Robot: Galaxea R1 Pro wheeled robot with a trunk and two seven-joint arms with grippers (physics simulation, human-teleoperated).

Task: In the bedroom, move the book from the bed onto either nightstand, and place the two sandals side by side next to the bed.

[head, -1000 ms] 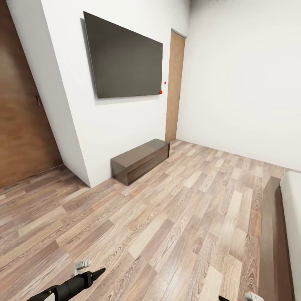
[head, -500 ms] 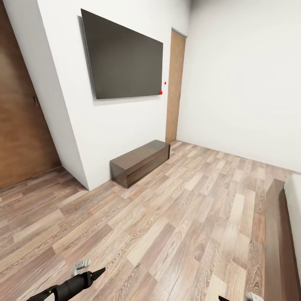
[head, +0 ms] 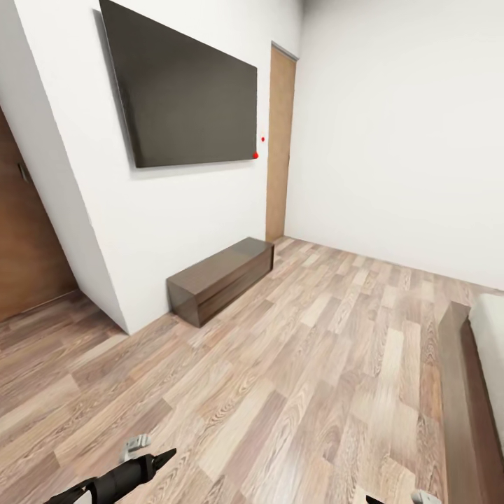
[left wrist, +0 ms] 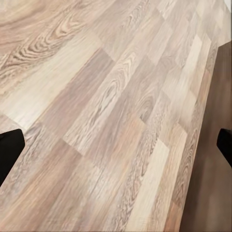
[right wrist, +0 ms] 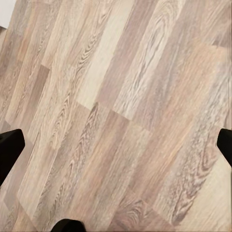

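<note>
The bed's dark brown frame and a strip of its light grey mattress run along the right edge of the head view. The frame also shows as a dark band in the left wrist view. My left gripper hangs low at the bottom left over bare floor; its wrist view shows it open, fingertips far apart with nothing between them. My right gripper peeks in at the bottom edge near the bed frame, also open over the planks. The book, the sandals and the nightstands are out of view.
A large dark TV hangs on the white wall above a low dark TV bench. A tan door stands in the far corner, and a dark wood door sits behind the wall's jutting corner. Wood-plank floor stretches between bench and bed.
The whole picture has shifted: TV, bench and wall corner slid left and look nearer, so the camera moved. Both grippers hold the same pose in the view.
</note>
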